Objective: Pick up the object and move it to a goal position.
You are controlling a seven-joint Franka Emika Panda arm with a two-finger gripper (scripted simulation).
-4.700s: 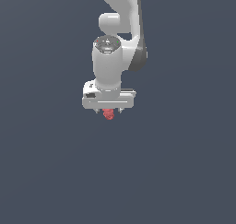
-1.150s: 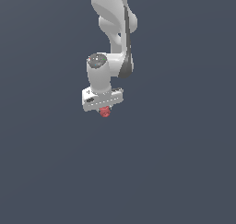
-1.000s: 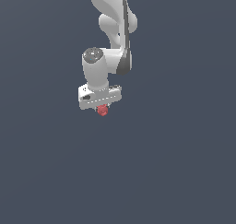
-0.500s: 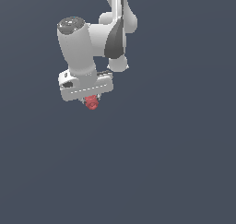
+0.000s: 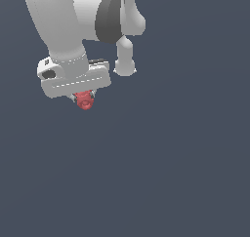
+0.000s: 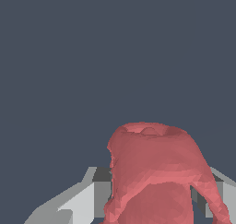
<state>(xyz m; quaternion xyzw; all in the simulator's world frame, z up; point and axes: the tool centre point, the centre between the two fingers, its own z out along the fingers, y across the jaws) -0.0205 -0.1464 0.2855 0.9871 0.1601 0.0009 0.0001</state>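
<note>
Since half a second ago the arm [image 5: 73, 26] has swung further toward the exterior view's left and upward, and it now fills more of that view; over the last few seconds it has travelled steadily in that direction, carrying its load with it.

The arm is by far the biggest thing in sight, a white column with a dark joint band, set against a plain dark grey background with no table edge or goal marker to be seen. Its wrist tilts slightly, so the flat white hand [image 5: 74, 81] slopes rather than sitting level.

Below the hand, the gripper [image 5: 84, 97] is clamped on the object [image 5: 86, 101], a small red knobbly piece. In the exterior view the object pokes out just beneath the jaws, its round end facing downward and outward. In the wrist view the object [image 6: 154, 172] fills the lower middle, with a grey finger [image 6: 85, 202] showing on each side and pressed against its flanks. That squeeze from both sides looks to be what keeps it from slipping as the arm travels.

The pickup appears finished and the carrying step is in hand. Where the goal lies cannot be told, so how much travel remains is unclear.
</note>
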